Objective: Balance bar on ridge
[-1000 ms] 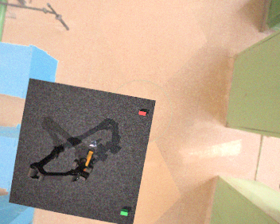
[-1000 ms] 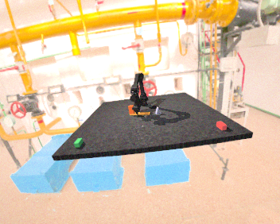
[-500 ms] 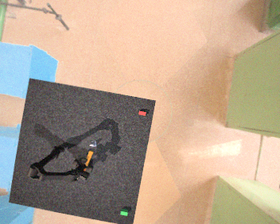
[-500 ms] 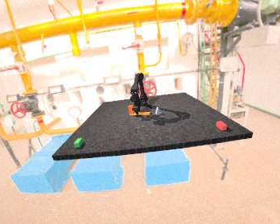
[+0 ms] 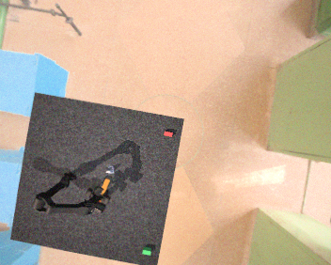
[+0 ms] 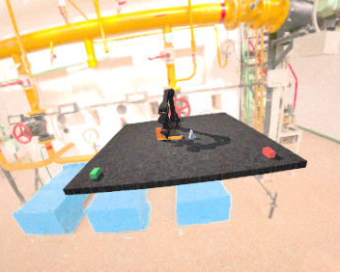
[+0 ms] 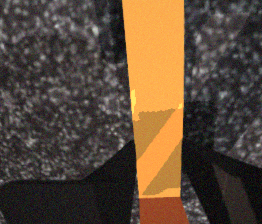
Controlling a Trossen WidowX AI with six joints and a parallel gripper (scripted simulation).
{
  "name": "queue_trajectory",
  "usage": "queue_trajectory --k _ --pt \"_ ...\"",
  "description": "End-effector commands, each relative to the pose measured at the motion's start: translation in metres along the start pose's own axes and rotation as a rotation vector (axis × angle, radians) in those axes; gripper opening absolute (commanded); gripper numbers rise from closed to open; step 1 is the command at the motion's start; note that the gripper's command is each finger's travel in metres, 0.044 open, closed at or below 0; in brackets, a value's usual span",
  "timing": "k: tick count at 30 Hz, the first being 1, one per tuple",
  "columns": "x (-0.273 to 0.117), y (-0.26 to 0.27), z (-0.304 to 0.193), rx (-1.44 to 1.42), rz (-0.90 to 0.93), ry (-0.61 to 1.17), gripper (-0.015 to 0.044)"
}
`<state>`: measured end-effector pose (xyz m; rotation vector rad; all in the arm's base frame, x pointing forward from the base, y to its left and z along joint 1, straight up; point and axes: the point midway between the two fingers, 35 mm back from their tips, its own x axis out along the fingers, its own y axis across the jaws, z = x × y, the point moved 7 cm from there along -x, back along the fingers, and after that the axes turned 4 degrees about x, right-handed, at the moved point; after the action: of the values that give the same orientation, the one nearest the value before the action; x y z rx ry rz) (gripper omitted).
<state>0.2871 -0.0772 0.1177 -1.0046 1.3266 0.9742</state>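
The orange bar [image 5: 105,184] [image 6: 174,138] [image 7: 154,60] lies on or very near the table, with a darker orange-red block [image 6: 158,130] [image 7: 161,211] at one end. My gripper [image 5: 102,192] [image 6: 166,135] [image 7: 156,144] is shut on the bar near that block end, one finger on each side in the wrist view. The small pale ridge [image 5: 110,170] [image 6: 191,135] stands on the table just beyond the bar's far end, apart from my gripper. It is outside the wrist view. The fingers partly hide the block end in the top view.
A red block [image 5: 168,133] [image 6: 269,152] sits near one corner of the dark table [image 5: 73,117] [image 6: 133,169]. A green block [image 5: 147,252] [image 6: 96,174] sits near another corner. The arm's shadow falls around the ridge.
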Motion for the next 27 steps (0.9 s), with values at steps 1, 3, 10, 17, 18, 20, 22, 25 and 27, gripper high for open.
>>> queue_trajectory --k 1,3,10,17,18,20,22,25,27 --pt "-0.008 -0.002 0.0 0.0 -0.004 -0.001 0.0" --pt "-0.013 -0.003 0.0 -0.001 -0.004 -0.001 0.0" --pt "-0.03 -0.005 0.0 -0.001 -0.004 -0.002 0.0" --pt "-0.048 -0.006 0.0 -0.002 -0.005 -0.003 0.0" --pt "-0.05 -0.006 0.0 -0.002 -0.005 -0.003 0.0" --pt "-0.055 -0.006 0.0 -0.003 -0.005 -0.003 0.0" --pt "-0.06 -0.006 0.0 -0.003 -0.005 -0.003 0.0" --pt "-0.068 -0.006 0.0 -0.003 -0.005 -0.004 0.0" --pt "-0.073 -0.005 0.0 -0.004 -0.005 -0.004 0.0"
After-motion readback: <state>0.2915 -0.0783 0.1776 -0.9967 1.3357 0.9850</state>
